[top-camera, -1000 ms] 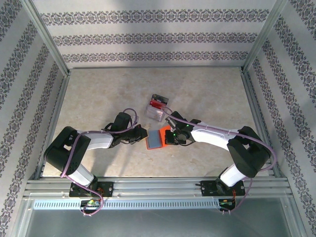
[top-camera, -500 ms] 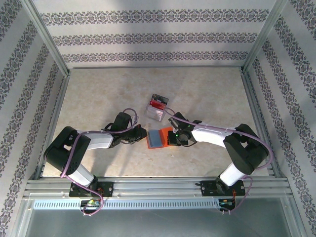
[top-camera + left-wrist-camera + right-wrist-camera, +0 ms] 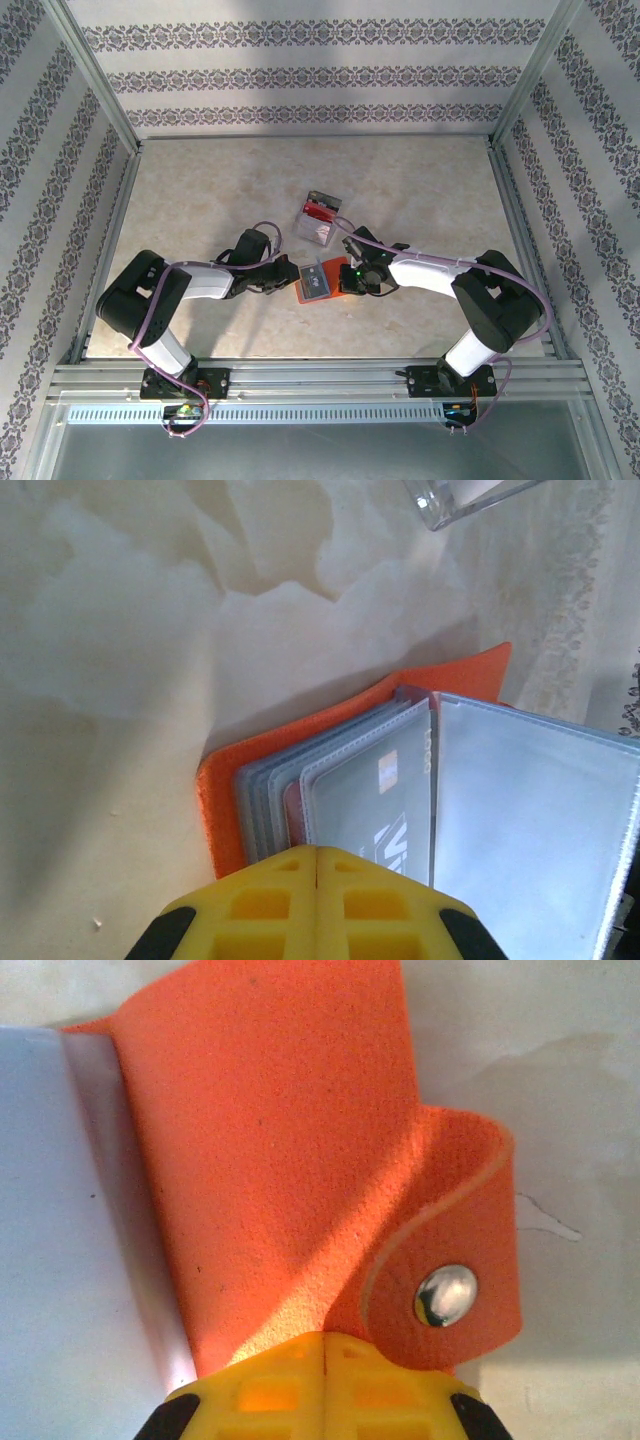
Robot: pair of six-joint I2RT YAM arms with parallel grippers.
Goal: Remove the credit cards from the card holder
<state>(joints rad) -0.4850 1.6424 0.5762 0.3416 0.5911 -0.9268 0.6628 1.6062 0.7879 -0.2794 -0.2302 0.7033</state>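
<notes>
holder: the card holder [image 3: 318, 283] lies open on the table [image 3: 200, 190], centre of the top view, just below the clear plastic box [image 3: 318, 218].
left gripper: the left gripper [image 3: 316, 865] is clenched, tips at the near edge of the sleeve stack, bottom centre of its wrist view. You can't tell whether it pinches the card [image 3: 372, 815].
right gripper: the right gripper [image 3: 325, 1345] is clenched at the orange cover beside the snap tab [image 3: 450, 1260]. Actual pinch not confirmed.
step: my read is a later card extraction, with some cards already out of the sleeves.
next: you want the right pinning the cover while the left draws the card straight out. Watch for the holder dragging along.
</notes>
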